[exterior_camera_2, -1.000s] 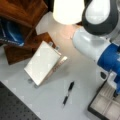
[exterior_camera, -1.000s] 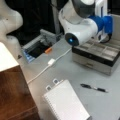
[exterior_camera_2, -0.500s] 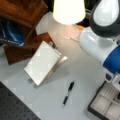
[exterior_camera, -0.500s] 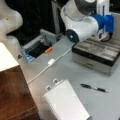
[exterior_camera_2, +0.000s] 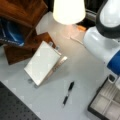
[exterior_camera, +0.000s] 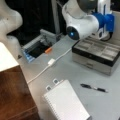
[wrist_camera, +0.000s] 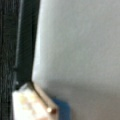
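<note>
One arm [exterior_camera: 82, 25] is hanging over the grey compartment tray [exterior_camera: 100, 53]; its gripper's jaws aren't showing, so I cannot tell how they are standing. Lying nearest, at the tray's six o'clock, is a black pen [exterior_camera: 93, 88], with a white notepad [exterior_camera: 66, 102] sitting at the pen's eight o'clock.

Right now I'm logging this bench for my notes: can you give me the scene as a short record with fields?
gripper: jaws not showing, can't tell how they stand
arm: white and blue, above the tray
tray: compartmented, at a front view's right
pen: black, flat on the table
notebook: white, spiral-bound, apart from the pen
cable: white, across the table
lamp: lit shade
</note>
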Tool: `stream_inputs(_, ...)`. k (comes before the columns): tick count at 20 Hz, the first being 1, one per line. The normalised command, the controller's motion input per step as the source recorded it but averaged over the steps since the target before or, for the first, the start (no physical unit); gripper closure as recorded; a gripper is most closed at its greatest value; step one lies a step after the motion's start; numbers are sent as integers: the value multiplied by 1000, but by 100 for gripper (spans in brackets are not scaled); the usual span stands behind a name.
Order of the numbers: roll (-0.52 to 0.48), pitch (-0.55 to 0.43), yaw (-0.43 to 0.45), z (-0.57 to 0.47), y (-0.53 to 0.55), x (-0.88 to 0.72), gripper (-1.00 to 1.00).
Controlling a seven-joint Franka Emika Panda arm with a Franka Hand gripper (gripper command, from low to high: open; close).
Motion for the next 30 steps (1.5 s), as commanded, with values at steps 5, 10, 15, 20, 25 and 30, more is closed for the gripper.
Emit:
stream_inputs(5,-31,-27,-250,-51,356,101,-100)
stream_inputs(10,-8,-30,-139,-67,94,92,-100)
stream_inputs(15,27,10,-54,9,-190,-14,-100)
stream_inputs(20,14,67,24,93,-355,-82,-100)
stream_inputs(25,-27,114,124,150,-476,-25,-100)
stream_inputs(30,-113,124,199,160,-531,97,-100)
